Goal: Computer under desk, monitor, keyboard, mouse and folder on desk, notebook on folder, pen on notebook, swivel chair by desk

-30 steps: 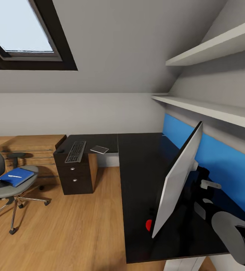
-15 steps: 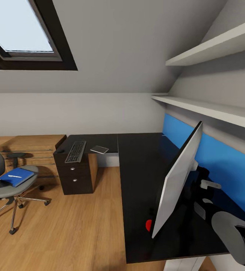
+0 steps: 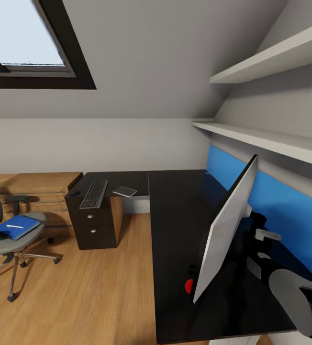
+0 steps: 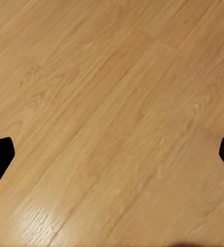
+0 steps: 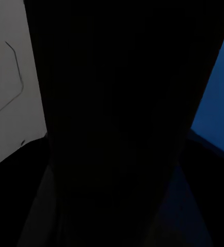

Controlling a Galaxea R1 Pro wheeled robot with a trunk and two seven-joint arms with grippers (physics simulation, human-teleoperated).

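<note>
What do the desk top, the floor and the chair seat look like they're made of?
The desk top looks like black laminate or lacquered board with a slight sheen, faintly mirroring the blue wall panel. The floor looks like light wood planks or wood-look laminate, with visible grain and a soft glare in the left wrist view. The swivel chair seat looks like grey padded fabric, matte, on chrome-looking legs.

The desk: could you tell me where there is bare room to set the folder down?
The desk has a wide bare stretch between the notebook and the monitor. The short wing over the drawers is crowded: keyboard, mouse and notebook fill it. The folder lies on the swivel chair.
</note>
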